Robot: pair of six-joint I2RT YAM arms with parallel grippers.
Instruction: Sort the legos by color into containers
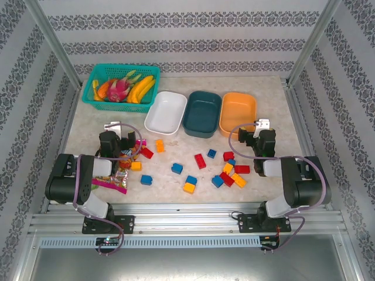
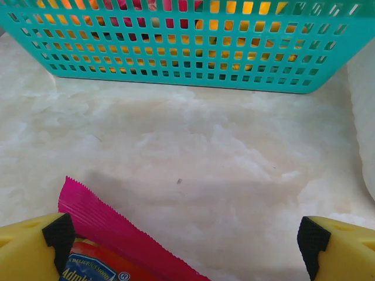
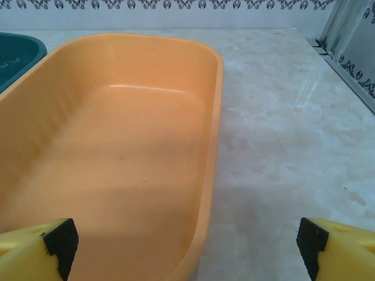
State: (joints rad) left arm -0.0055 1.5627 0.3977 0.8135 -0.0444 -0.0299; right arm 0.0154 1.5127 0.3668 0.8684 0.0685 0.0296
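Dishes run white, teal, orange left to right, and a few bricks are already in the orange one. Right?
Not quite. The white dish, teal dish and orange dish do run in that order, but the orange one is empty: the right wrist view shows its bare floor. The bricks lie on the table.

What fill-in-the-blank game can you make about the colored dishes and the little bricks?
1. The open right end effector points at the ____ dish.
2. Between that one and the white dish stands the dark ____ dish.
3. All the legos lie outside the dishes, so all three dishes are ____.
4. The candy bag lies beside the open ____ end effector.

Missing words: orange, teal, empty, left.
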